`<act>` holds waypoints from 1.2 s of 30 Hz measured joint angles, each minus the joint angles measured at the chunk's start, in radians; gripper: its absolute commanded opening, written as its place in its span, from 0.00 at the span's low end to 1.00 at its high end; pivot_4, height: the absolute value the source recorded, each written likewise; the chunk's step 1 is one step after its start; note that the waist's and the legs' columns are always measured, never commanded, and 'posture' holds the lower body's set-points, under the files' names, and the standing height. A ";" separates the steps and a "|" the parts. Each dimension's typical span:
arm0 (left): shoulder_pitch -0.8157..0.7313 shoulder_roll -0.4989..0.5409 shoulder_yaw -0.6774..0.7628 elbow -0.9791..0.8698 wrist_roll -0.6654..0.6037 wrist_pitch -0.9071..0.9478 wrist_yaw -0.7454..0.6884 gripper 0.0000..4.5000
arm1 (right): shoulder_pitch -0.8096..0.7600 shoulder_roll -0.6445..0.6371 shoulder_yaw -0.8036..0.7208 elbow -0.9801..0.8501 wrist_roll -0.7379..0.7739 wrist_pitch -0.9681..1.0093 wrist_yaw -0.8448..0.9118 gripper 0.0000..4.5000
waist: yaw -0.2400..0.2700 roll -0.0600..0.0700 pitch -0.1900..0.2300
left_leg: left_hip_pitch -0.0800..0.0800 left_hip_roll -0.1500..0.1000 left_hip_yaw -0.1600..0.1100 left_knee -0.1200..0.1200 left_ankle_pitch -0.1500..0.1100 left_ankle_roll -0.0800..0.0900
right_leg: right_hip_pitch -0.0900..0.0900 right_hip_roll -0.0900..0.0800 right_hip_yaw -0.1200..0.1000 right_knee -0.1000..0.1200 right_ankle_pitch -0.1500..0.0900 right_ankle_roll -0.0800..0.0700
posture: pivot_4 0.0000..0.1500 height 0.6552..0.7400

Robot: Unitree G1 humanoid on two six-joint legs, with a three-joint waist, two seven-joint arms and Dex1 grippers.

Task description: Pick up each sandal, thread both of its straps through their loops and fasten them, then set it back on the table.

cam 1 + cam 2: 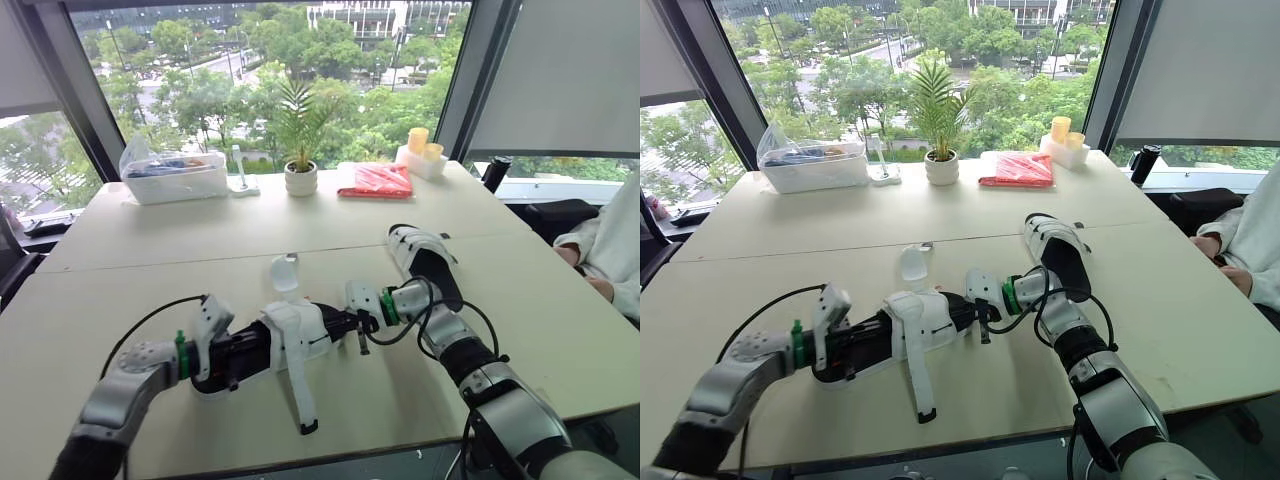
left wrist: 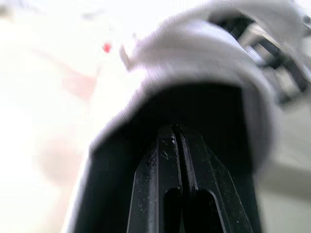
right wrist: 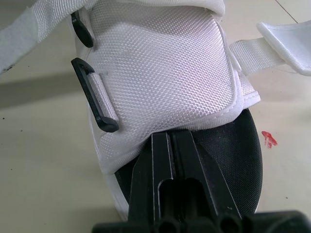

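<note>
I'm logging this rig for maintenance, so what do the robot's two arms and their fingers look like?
The left arm and right arm are silver-grey segments with black joints. Each wrist has a green ring, then a white housing, ending in two black fingers. Loose black cables loop beside each forearm.

No legible text, labels or numbers anywhere.
</note>
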 measured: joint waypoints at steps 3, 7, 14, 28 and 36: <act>-0.072 -0.039 -0.007 0.085 0.035 -0.039 0.017 0.02 | 0.027 -0.003 -0.004 -0.045 0.001 0.023 -0.006 0.00 | 0.000 0.000 0.000 | 0.000 0.000 0.000 0.000 0.000 0.000 | 0.002 0.000 0.000 0.000 0.000 0.000 | 1.00 1.00; -0.126 -0.056 -0.010 0.171 0.066 -0.091 0.010 0.02 | 0.065 -0.005 -0.007 -0.122 0.003 0.072 -0.017 0.00 | 0.003 0.001 0.000 | 0.000 0.000 0.000 0.000 0.000 0.000 | 0.002 0.000 0.000 0.000 0.000 0.000 | 1.00 1.00; -0.225 -0.071 -0.022 0.328 0.094 -0.169 -0.041 0.02 | 0.133 0.008 -0.002 -0.249 0.010 0.158 -0.044 0.00 | 0.009 0.001 0.000 | -0.001 0.000 0.000 0.000 0.000 0.000 | 0.001 0.000 -0.001 0.000 0.000 0.000 | 1.00 1.00; 0.074 0.224 0.089 -0.057 -0.129 0.197 -0.233 0.02 | 0.159 0.014 0.008 -0.305 0.011 0.211 -0.070 0.00 | -0.002 0.001 0.000 | -0.002 0.001 0.000 -0.006 0.000 0.000 | -0.004 0.000 0.000 -0.003 -0.001 -0.001 | 1.00 1.00; 0.208 0.353 0.179 -0.312 -0.280 0.367 -0.277 0.67 | 0.137 0.007 0.015 -0.270 0.011 0.180 -0.061 0.00 | 0.004 0.002 0.001 | -0.002 0.001 0.000 -0.006 0.000 0.000 | -0.004 0.000 0.000 -0.006 -0.002 -0.004 | 1.00 1.00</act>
